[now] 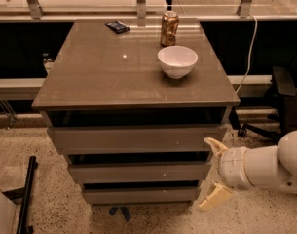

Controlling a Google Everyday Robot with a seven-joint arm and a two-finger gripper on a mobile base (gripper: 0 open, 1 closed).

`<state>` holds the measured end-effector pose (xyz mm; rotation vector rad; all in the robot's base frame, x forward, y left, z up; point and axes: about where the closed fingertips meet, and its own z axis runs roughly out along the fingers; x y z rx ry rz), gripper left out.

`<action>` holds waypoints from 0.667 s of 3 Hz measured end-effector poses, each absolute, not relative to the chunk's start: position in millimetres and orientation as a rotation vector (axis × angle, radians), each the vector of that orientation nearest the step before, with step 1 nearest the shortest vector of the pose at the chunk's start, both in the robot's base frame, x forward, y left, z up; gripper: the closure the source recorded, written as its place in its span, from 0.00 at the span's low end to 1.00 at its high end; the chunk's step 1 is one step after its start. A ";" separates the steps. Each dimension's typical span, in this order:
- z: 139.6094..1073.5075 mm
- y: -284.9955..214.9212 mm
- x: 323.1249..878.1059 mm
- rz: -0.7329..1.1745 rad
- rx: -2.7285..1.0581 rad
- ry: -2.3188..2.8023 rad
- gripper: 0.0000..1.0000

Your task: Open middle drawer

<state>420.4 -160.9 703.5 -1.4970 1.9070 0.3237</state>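
Observation:
The cabinet has three stacked grey-brown drawer fronts without handles. The middle drawer (138,172) is shut, flush between the wider top drawer (136,139) and the narrower bottom drawer (138,195). My gripper (212,172) is at the lower right, just off the right end of the middle drawer. It is open and empty, with one cream finger (214,145) up by the top drawer's right edge and the other down by the bottom drawer's corner. The white arm reaches in from the right edge of the view.
On the cabinet top (114,67) stand a white bowl (177,60), a brown can (169,28) and a small dark packet (118,27). A cable (249,48) hangs at the right. A black chair base (279,101) is at the right, a black bar (26,199) at the lower left.

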 end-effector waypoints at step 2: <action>622.1 -141.0 431.5 0.335 -1.404 1.937 0.00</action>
